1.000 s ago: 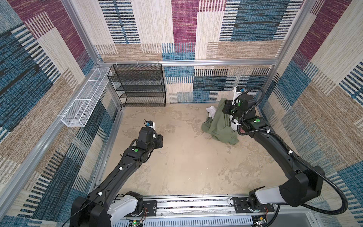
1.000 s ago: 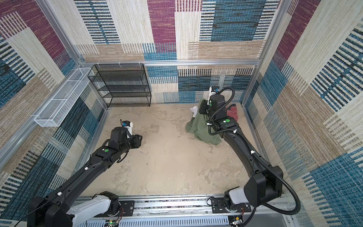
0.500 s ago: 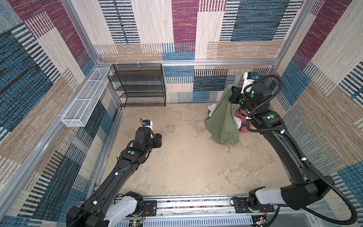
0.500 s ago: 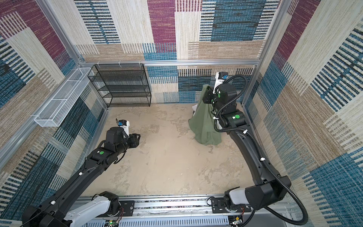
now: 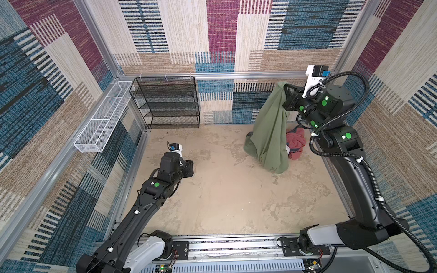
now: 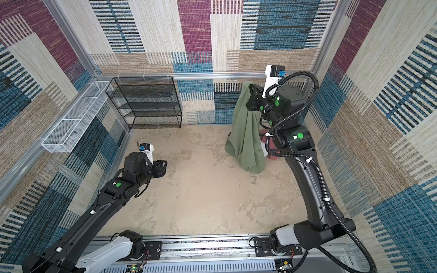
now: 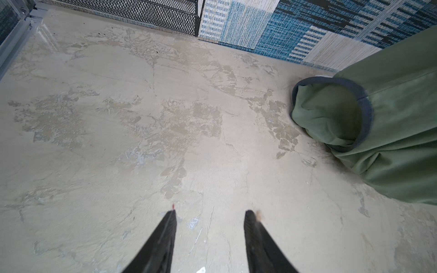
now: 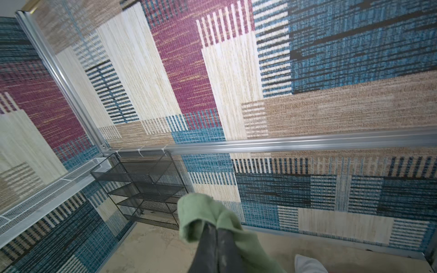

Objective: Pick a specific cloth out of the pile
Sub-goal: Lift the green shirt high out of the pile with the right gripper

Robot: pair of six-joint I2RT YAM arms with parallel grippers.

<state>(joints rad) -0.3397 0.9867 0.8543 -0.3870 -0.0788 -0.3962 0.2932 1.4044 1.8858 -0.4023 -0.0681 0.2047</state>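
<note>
Top views both show you the cloth [image 5: 269, 132] hanging as a long olive drape at the far right of the floor [image 5: 224, 201]. Its top corner is pinched in the right gripper [image 5: 285, 87], which is held high, close to the far wall [image 5: 236, 59]. In the right wrist view the fingers [image 8: 208, 250] lie pressed together with green fabric bunched around their tips, so that gripper is clamped on the cloth. The lower folds reach down to the floor. The left wrist view shows a grey-blue trim band [image 7: 364, 113] ringing an opening low on the drape's left side.

Just right of the drape sits the pile [image 5: 295, 145], a brick-red garment with a bit of white at its left edge, near the foot of the right wall [image 5: 390, 118]. You cannot tell whether the drape touches it.

Your left gripper [image 7: 212, 212] hovers low over the floor at the left, jaws parted with nothing between them, well apart from the cloth.

For room, open floor stretches left of the cloth and toward the near rail [image 5: 236, 245]. A black mesh rack [image 5: 165, 101] stands against the far wall at the left corner. A white wire basket [image 5: 104, 118] hangs on the left wall.
</note>
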